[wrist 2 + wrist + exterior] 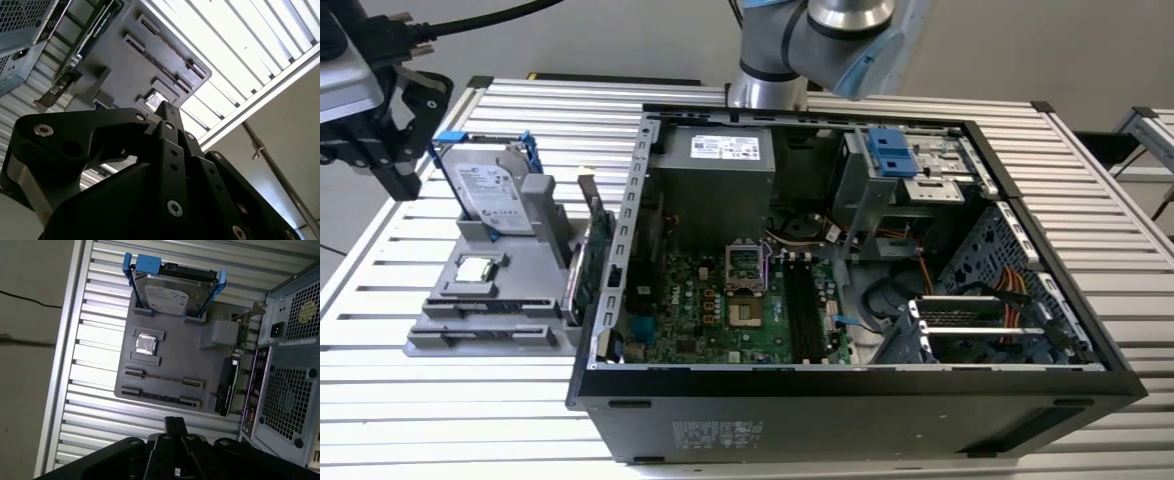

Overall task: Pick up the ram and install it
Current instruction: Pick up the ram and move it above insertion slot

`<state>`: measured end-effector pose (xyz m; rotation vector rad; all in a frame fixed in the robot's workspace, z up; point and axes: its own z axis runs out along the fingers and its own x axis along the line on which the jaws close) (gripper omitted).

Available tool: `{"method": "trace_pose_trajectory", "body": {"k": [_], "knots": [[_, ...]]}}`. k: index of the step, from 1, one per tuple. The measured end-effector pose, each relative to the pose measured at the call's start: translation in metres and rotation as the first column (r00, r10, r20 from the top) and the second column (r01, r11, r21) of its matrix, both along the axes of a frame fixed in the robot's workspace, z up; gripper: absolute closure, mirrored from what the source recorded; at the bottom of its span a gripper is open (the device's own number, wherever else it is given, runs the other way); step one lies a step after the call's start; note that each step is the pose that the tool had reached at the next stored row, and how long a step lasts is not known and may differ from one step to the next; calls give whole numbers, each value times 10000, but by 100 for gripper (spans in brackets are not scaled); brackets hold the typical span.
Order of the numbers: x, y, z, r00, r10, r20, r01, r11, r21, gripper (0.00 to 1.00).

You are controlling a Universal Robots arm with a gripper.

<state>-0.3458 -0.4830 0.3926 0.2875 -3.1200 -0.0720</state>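
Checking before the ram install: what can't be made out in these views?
- Ram: first wrist view, too thin to show label or chips.
- Tray: second wrist view, gripper covers part of it.
- Motherboard slots: exterior view, too small to tell if filled.
- Case: first wrist view, cut off by edge.

You are at a robotics lab bench: a slatted aluminium table [454,420] carries an opened desktop computer case [854,400], a grey parts fixture [467,345] and a robot arm [847,30].

Dark ram [159,396] stick, on edge in gry holder [185,355].
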Motion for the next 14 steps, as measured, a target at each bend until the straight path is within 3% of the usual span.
{"method": "trace_pose_trajectory", "body": {"k": [8,10,14], "knots": [[0,0,0,9972,741,0,-741,9972,-10,100],[0,0,0,9935,1139,-1,-1139,9935,-16,100],[0,0,0,9884,1519,-2,-1519,9884,-23,100]]}}
